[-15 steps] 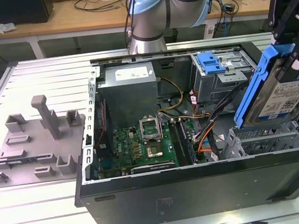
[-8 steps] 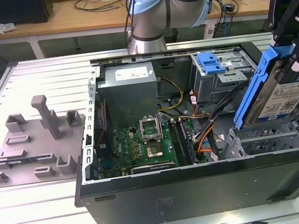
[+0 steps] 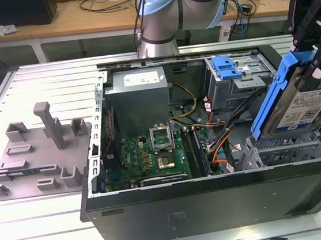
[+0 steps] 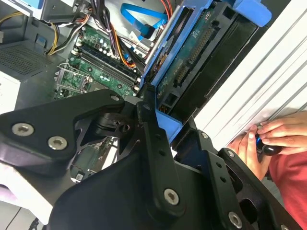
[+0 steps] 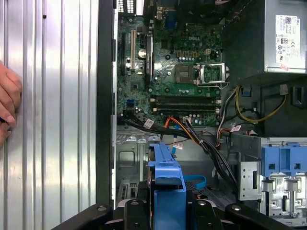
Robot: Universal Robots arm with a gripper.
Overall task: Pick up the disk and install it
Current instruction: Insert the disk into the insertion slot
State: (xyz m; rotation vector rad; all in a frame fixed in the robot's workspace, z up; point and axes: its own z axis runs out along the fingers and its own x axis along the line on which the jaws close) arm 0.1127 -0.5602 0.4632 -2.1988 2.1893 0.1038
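Bright, even light, probably from overhead fixtures, fills the exterior view, laying a soft sheen on the worktop (image 3: pixel 45 226) and the pale label of the disk (image 3: pixel 312 100), while the inside of the computer case (image 3: pixel 216 200) sits in shadow. In the first wrist view the worktop glares in white streaks. In the second wrist view it blows out nearly white, and the black end effector (image 4: pixel 165 120), close to the lens, reads as a dark, soft mass.

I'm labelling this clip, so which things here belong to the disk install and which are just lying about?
In the job: disk, clamped by the gripper; open computer case; metal drive cage under the disk.
Just lying about: grey fixture plate; power supply; blue latch; a person's hand.
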